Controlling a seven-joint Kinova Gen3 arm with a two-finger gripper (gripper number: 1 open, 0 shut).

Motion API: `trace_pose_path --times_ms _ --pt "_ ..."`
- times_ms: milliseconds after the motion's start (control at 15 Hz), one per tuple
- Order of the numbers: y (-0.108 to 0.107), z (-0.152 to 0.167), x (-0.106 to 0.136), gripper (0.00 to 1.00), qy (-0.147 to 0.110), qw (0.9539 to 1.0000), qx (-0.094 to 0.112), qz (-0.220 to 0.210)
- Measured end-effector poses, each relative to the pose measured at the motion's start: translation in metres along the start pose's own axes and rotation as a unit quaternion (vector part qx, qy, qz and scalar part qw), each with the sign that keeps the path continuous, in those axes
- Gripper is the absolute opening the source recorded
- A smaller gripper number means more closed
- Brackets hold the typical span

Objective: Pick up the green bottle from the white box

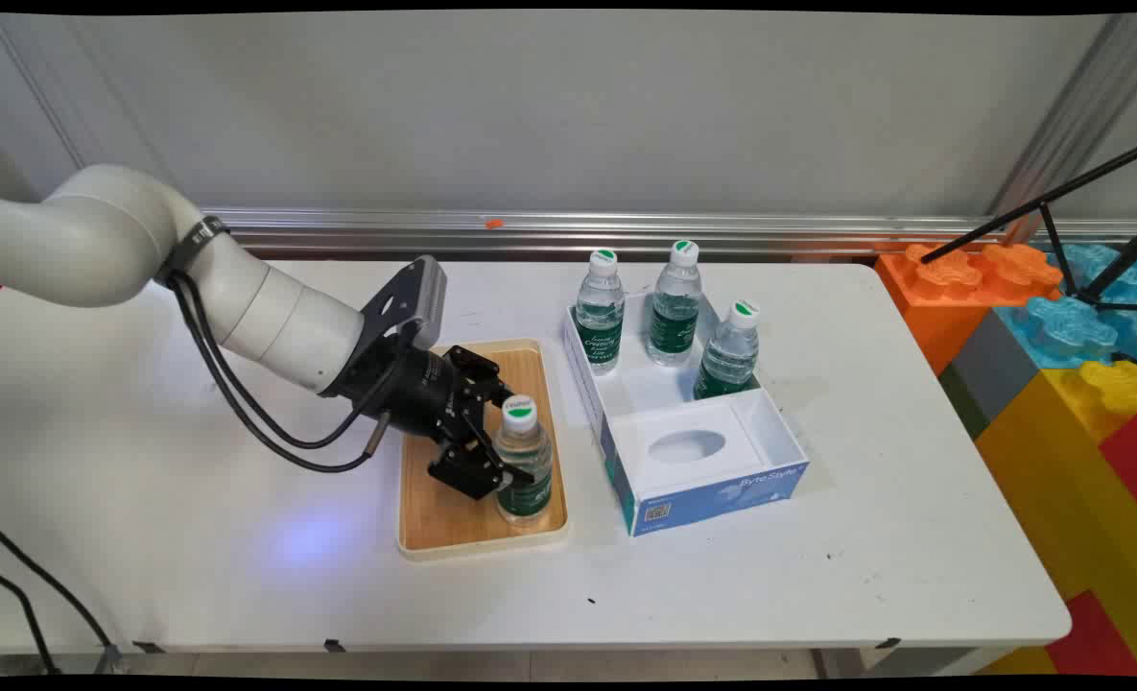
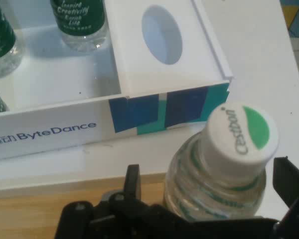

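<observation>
A clear water bottle (image 1: 525, 470) with a green label and a white-and-green cap stands upright on the right side of a wooden tray (image 1: 453, 533). My gripper (image 1: 506, 451) reaches in low from the left and straddles the bottle's body, open, with one finger on each side. In the hand view the bottle (image 2: 224, 179) stands between the fingers of the gripper (image 2: 212, 194), with a small gap to the left finger (image 2: 133, 183). The tray's wood (image 2: 40, 209) shows below it.
To the right of the tray lies an open white-and-blue box (image 1: 702, 489) lettered ByteDance (image 2: 159, 74), holding three more bottles (image 1: 599, 312) (image 1: 675, 307) (image 1: 729, 355) at its far end. Coloured giant blocks (image 1: 1038, 317) and a black tripod (image 1: 1086, 230) stand at the right.
</observation>
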Motion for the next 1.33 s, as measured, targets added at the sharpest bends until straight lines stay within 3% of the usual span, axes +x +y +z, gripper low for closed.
trace_pose_path --times_ms 467,867,1133,1333 --pt "-0.004 -0.016 0.000 1.00 -0.014 0.9999 0.003 -0.003" --pt "-0.011 -0.071 0.006 1.00 -0.058 0.9982 0.013 -0.007" --pt "-0.021 -0.105 0.018 1.00 -0.077 0.9963 0.036 -0.014" --pt "-0.037 -0.120 0.035 1.00 -0.075 0.9952 0.062 -0.016"
